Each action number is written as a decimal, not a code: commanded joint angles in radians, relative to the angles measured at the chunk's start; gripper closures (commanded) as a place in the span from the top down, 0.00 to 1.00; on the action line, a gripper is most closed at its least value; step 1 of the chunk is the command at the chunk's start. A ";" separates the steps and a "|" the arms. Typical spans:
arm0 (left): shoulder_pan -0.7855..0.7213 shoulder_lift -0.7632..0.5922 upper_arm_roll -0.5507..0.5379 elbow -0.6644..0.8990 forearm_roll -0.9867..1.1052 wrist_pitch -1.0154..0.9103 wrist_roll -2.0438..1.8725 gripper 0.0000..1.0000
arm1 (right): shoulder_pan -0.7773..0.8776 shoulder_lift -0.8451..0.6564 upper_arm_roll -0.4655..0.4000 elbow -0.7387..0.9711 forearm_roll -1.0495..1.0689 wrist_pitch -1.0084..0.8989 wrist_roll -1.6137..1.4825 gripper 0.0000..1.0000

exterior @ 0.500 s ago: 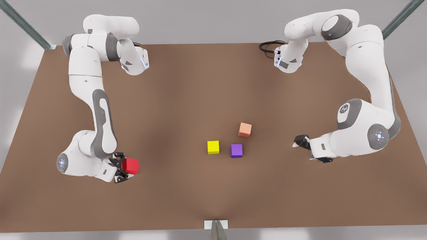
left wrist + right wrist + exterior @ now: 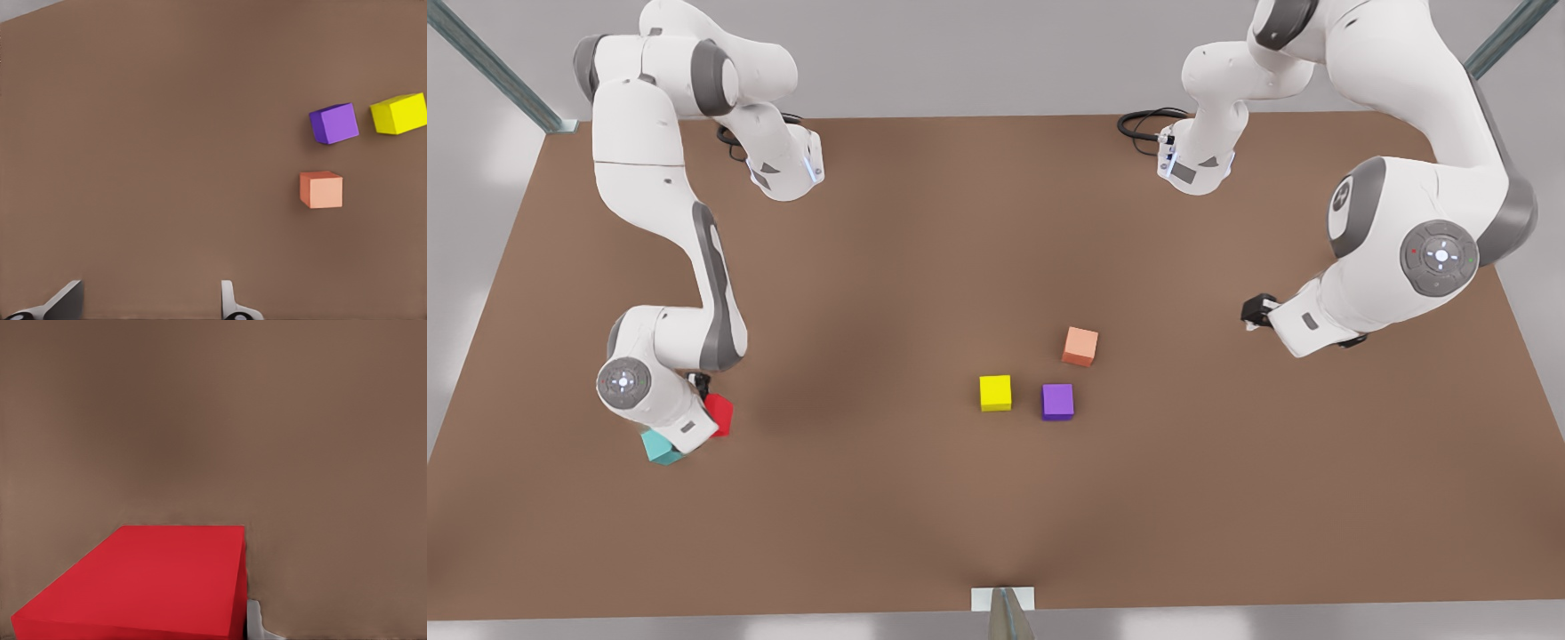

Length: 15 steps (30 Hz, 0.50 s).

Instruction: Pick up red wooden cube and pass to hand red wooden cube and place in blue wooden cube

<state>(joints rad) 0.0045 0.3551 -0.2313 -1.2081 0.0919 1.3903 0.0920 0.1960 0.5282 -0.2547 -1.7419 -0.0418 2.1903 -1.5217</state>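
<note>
The red wooden cube sits in my right gripper at the front view's left, low over the table, with the jaws shut on it. One finger shows beside the cube in the right wrist view. The blue wooden cube, teal, lies just beside and partly under that wrist, close to the red cube. My left gripper hangs at the front view's right, open and holding nothing, its fingers wide apart.
A yellow cube, a purple cube and a pale orange cube lie near the table's middle. A black cable coils at the far edge by an arm base.
The right arm has pulled the red cube back toward the front view's left, and the teal cube now shows beside its wrist. The left arm has drawn up and away from the middle cubes.
</note>
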 commanded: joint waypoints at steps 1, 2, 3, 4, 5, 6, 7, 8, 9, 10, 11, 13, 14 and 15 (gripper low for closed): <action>0.012 -0.001 0.000 0.001 0.000 -0.028 -0.095 1.00 | -0.017 -0.027 -0.012 -0.059 -0.026 0.068 0.465 0.49; 0.017 -0.001 0.000 0.001 -0.001 -0.034 -0.094 1.00 | -0.027 -0.040 -0.015 -0.093 -0.026 0.088 0.465 0.49; 0.019 -0.001 -0.002 0.001 -0.001 -0.036 -0.095 1.00 | -0.047 -0.030 -0.020 -0.094 -0.026 0.111 0.463 0.49; 0.020 -0.002 -0.002 0.001 -0.001 -0.045 -0.095 1.00 | -0.066 -0.025 -0.020 -0.094 -0.027 0.124 0.454 0.49; 0.020 -0.002 -0.002 0.001 -0.001 -0.056 -0.095 1.00 | -0.069 -0.022 -0.020 -0.094 -0.026 0.127 0.453 0.49; 0.019 -0.002 -0.003 0.001 -0.001 -0.056 -0.095 1.00 | -0.086 -0.011 -0.021 -0.093 -0.027 0.154 0.449 0.49; 0.019 -0.002 -0.003 0.001 -0.001 -0.056 -0.095 1.00 | -0.092 -0.002 -0.021 -0.091 -0.027 0.164 0.448 0.49; 0.019 -0.002 -0.003 0.001 -0.001 -0.056 -0.095 1.00 | -0.099 0.018 -0.021 -0.082 -0.027 0.196 0.448 0.49; 0.020 -0.002 -0.003 0.001 -0.001 -0.057 -0.095 1.00 | -0.105 0.024 -0.021 -0.082 -0.027 0.210 0.448 0.49; 0.028 -0.002 -0.003 0.001 -0.003 -0.059 -0.095 1.00 | -0.113 0.030 -0.021 -0.076 -0.027 0.216 0.448 0.49; 0.031 -0.002 -0.003 0.001 -0.003 -0.059 -0.095 1.00 | -0.121 0.038 -0.021 -0.067 -0.027 0.220 0.448 0.50; 0.031 -0.002 -0.003 0.001 -0.004 -0.059 -0.095 1.00 | -0.129 0.044 -0.021 -0.068 -0.027 0.235 0.442 0.50; 0.032 -0.002 -0.003 0.001 -0.006 -0.059 -0.095 1.00 | -0.138 0.053 -0.021 -0.067 -0.027 0.253 0.437 0.50; 0.032 -0.002 -0.003 0.001 -0.006 -0.059 -0.095 1.00 | -0.142 0.061 -0.020 -0.067 -0.027 0.267 0.433 0.50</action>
<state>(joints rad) 0.0369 0.3541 -0.2342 -1.2074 0.0870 1.3388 0.0382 0.0571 0.5880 -0.2757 -1.8108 -0.0915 2.4563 -1.2335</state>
